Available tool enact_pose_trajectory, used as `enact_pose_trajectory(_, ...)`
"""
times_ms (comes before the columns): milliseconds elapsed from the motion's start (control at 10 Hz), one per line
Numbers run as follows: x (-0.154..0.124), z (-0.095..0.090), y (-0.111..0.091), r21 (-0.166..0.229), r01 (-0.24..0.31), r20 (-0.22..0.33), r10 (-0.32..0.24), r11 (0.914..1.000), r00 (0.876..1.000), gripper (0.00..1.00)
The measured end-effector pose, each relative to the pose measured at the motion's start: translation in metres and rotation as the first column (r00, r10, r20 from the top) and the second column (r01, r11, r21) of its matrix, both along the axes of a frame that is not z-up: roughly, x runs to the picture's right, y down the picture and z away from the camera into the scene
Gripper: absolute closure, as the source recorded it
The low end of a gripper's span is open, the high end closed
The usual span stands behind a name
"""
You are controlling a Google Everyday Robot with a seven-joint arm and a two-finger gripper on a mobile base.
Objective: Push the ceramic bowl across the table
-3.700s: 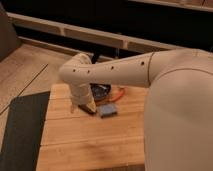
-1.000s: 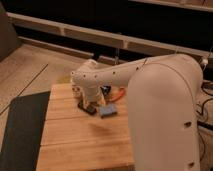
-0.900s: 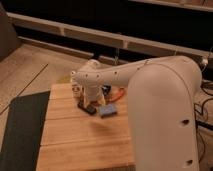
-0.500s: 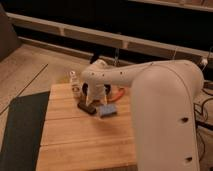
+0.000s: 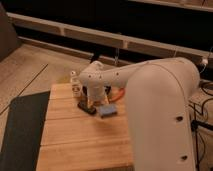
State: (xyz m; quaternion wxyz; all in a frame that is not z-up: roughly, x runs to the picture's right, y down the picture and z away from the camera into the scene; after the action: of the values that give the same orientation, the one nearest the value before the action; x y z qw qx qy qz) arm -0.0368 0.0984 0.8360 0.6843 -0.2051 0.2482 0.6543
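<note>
My white arm reaches in from the right and bends down over the far part of the wooden table [image 5: 75, 142]. The gripper [image 5: 95, 96] hangs below the wrist at the table's far edge, among dark shapes. The ceramic bowl is hidden behind the wrist and gripper; I cannot make it out. A flat black bar [image 5: 87, 107] lies on the table just in front of the gripper, and a blue pad [image 5: 106, 110] lies to its right.
A small pale bottle [image 5: 75, 83] stands at the table's far left, beside the wrist. Something orange [image 5: 118, 95] shows behind the arm at the far edge. A dark floor mat [image 5: 20, 130] lies left of the table. My arm's bulk covers the table's right side.
The wrist has shifted a little to the right along the far edge, uncovering the small bottle. The black bar and blue pad have stayed in place.
</note>
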Motion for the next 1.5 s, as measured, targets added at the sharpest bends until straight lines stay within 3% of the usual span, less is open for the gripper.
enact_pose_trajectory(400,0.003,0.024,0.004,-0.011,0.014,-0.025,-0.015,0.9998,1.0,0.35)
enact_pose_trajectory(900,0.013,0.074,0.0,-0.033,0.056,0.039,-0.054,0.9979,0.998,0.35)
enact_pose_trajectory(1100,0.022,0.092,-0.01,-0.032,0.098,0.059,-0.096,0.9946,0.994,0.35)
enact_pose_trajectory(1400,-0.003,0.111,-0.043,0.042,0.172,0.164,-0.177,0.9841,0.97,0.35)
enact_pose_trajectory(1500,-0.019,0.12,-0.054,0.077,0.204,0.211,-0.216,0.9758,0.953,0.35)
